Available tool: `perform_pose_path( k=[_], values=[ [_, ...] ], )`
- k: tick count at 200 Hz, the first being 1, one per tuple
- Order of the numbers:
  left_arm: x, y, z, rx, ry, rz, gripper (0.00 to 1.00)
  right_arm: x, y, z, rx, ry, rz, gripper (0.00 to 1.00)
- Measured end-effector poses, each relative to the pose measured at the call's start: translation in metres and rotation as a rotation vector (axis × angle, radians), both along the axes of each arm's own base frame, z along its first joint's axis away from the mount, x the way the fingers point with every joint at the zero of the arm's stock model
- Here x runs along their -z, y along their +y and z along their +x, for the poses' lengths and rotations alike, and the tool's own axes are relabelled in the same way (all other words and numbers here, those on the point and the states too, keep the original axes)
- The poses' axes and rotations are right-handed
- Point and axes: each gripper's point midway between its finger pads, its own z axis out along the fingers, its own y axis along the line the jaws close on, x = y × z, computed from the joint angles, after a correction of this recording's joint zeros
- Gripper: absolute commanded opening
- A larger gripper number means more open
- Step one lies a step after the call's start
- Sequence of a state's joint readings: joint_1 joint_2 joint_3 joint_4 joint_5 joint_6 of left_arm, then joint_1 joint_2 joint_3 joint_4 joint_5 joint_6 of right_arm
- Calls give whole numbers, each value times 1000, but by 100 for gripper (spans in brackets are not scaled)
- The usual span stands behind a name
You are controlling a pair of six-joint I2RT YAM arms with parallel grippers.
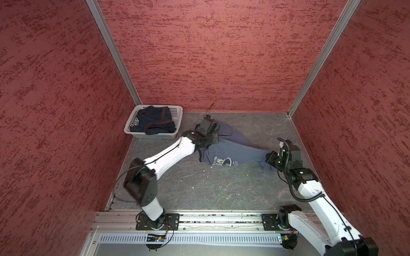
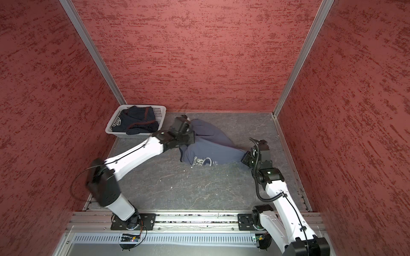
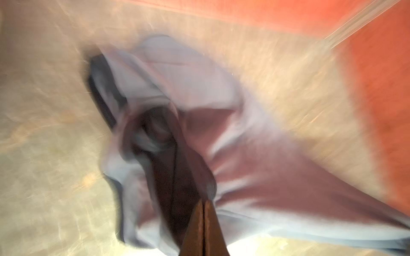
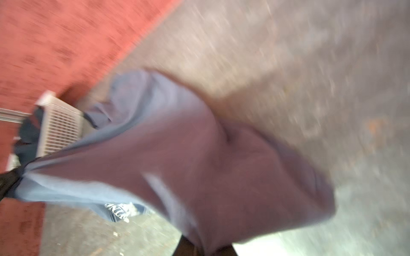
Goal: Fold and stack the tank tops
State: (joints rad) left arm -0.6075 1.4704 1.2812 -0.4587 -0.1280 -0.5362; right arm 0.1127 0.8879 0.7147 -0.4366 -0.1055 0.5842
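Note:
The slate-blue tank top [image 1: 233,153] [image 2: 213,153] hangs stretched between my two grippers over the grey table, its whitish lettering facing the front. My left gripper [image 1: 211,138] [image 3: 204,202] is shut on the top's edge near the back, with navy trim bunched at its tips. My right gripper [image 1: 269,158] [image 4: 199,248] is shut on the opposite end, and its dark jaw tips show on both sides of the cloth [image 4: 199,155]. The dark navy tank top [image 1: 153,122] [image 2: 135,122] with maroon trim lies crumpled in the basket. Both wrist views are blurred.
The white perforated basket [image 1: 175,108] [image 2: 159,108] [image 4: 60,128] stands in the back left corner, close to my left wrist. Red walls enclose the table on three sides. A metal rail [image 1: 210,219] carrying both arm bases runs along the front edge.

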Motion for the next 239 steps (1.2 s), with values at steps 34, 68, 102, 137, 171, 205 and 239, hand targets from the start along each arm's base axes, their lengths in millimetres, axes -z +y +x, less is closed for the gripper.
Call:
perform_pose_path(
  k=[34, 68, 102, 137, 171, 205, 239],
  values=[
    [-47, 74, -45, -104, -169, -191, 0, -45, 41, 22, -157, -100, 22, 38],
    [16, 128, -65, -243, -61, -166, 0, 25, 95, 17, -323, 90, -25, 81],
    [99, 152, -92, -312, 162, -106, 0, 90, 85, -15, -330, 247, -80, 77],
    [118, 158, -104, -327, 214, -102, 0, 104, 84, -33, -326, 256, -34, 69],
    [117, 160, -104, -337, 213, -114, 0, 103, 94, -25, -342, 241, -15, 65],
    [116, 160, -103, -338, 210, -120, 0, 108, 108, 17, -349, 267, -50, 61],
    [115, 159, -105, -337, 203, -136, 0, 127, 118, 50, -350, 303, -71, 63]
  ],
)
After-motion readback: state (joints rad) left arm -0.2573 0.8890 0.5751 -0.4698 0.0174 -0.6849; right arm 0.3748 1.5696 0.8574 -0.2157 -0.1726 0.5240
